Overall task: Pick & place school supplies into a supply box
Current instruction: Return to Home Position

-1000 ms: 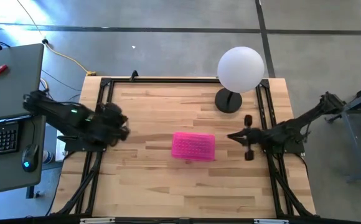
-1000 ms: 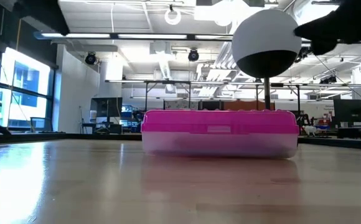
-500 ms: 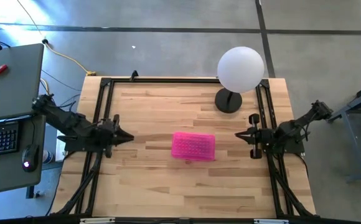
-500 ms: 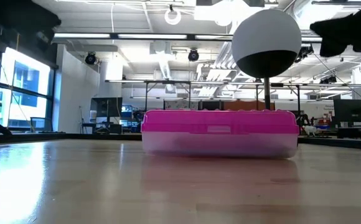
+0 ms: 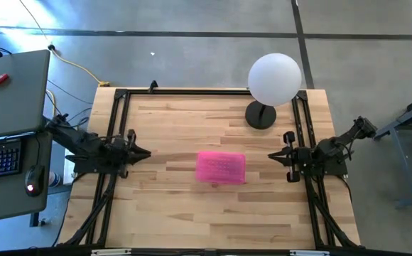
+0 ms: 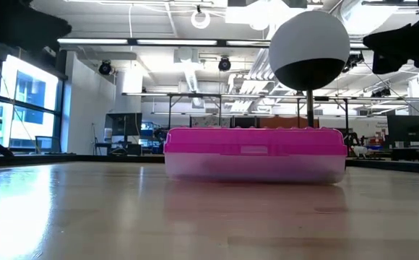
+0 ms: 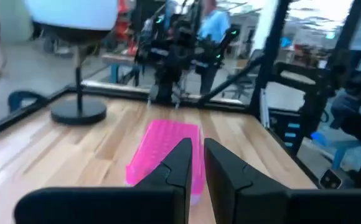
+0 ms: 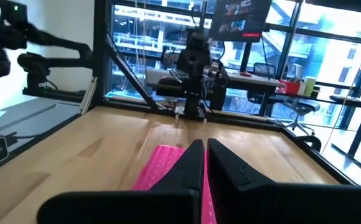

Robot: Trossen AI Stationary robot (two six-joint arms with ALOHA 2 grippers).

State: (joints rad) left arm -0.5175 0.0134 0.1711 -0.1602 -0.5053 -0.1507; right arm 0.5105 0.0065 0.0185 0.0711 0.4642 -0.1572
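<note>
The supply box (image 5: 220,168) lies flat in the middle of the wooden table, its pink lid (image 6: 256,143) closed over the clear base. No school supplies show in any view. My left gripper (image 5: 143,153) hovers at the table's left edge, pointing level at the box; in the left wrist view its fingers (image 7: 196,146) stand a narrow gap apart, with nothing between them. My right gripper (image 5: 272,156) hovers at the right edge, facing the box (image 8: 155,165), and is shut (image 8: 205,146) on nothing. Both are well clear of the box.
A white globe lamp (image 5: 273,80) stands on its dark round base (image 5: 261,115) at the far right of the table. A black metal frame (image 5: 192,92) runs along the table's far edge and sides. A desk with a keyboard (image 5: 0,158) stands beyond the left edge.
My left arm has shifted a little toward the table's near edge, and its gripper has turned until it points level at the box. My right gripper has drawn back a little toward the right edge. The box has stayed where it was.
</note>
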